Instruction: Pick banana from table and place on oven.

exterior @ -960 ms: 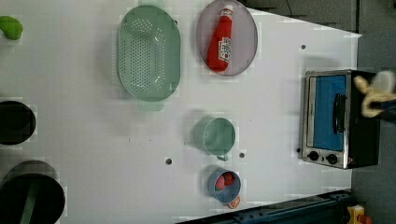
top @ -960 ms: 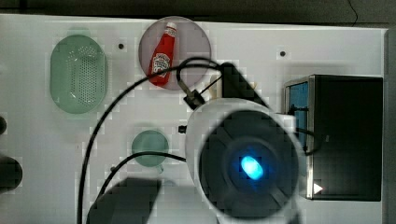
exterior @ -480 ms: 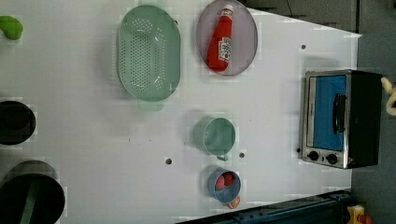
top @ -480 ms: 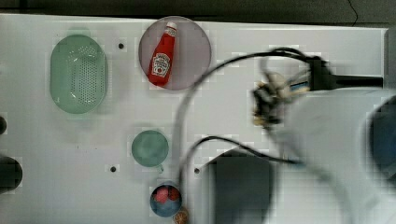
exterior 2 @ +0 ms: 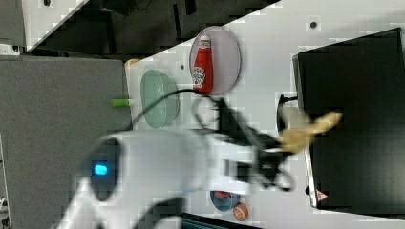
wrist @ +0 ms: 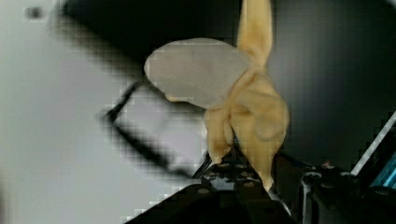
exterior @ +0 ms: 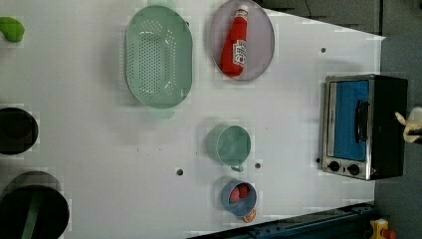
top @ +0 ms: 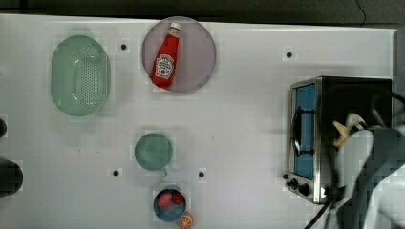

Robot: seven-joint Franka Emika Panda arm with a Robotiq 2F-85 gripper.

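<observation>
Yellow peel and pale flesh hang from our pincer [wrist: 243, 179]: the banana [wrist: 252, 116] is half peeled, and in the wrist view the jaws are closed on its lower end, with the oven's black top dark behind it. A second ago our arm stood over the middle of the surface [top: 239, 119] in the top view, covering the ground between the green cup [top: 153, 151] and the oven [top: 356, 102]. Half a second ago it had swung toward the top view's right. Now the arm sits at the top view's lower right, and the banana shows over the oven's black roof near its middle. In the right view the fruit reaches across the roof's edge by the door handle, pointing onto the black panel. In the left view it sits just past the oven's far side, at the left view's right border.

We judge the carry to be nearly finished: the fruit is off the surface and above its target. We cannot tell whether it touches the roof yet. What remains, as we read it, is lowering and letting go.
</observation>
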